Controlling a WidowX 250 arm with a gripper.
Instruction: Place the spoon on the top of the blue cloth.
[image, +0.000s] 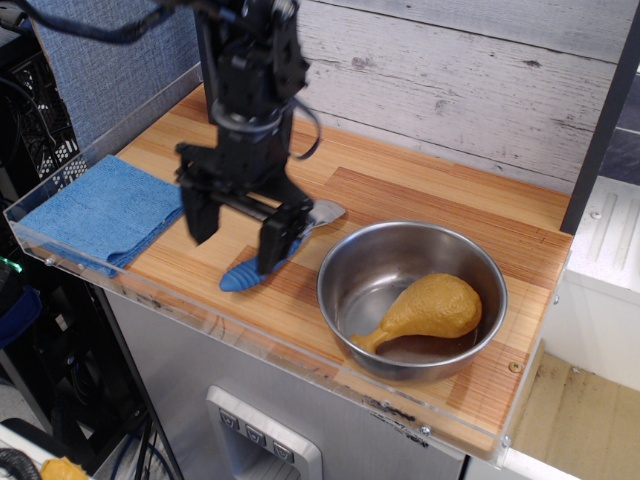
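1. Spoon (243, 274): silver metal bowl, thick ribbed bright-blue handle. Lies flat and diagonal on the wood, handle end toward the front edge; middle section is hidden.
2. Cloth (98, 210): light blue, folded, roughly square. Lies flat at the left end, apart from the spoon.

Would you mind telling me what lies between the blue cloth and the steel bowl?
The spoon and the open gripper above it lie between the blue cloth and steel bowl, otherwise bare wood, in the only view.

single view, raised at the front corner, looking down and across the worktop (420, 200) toward the plank wall (450, 70), mid-range
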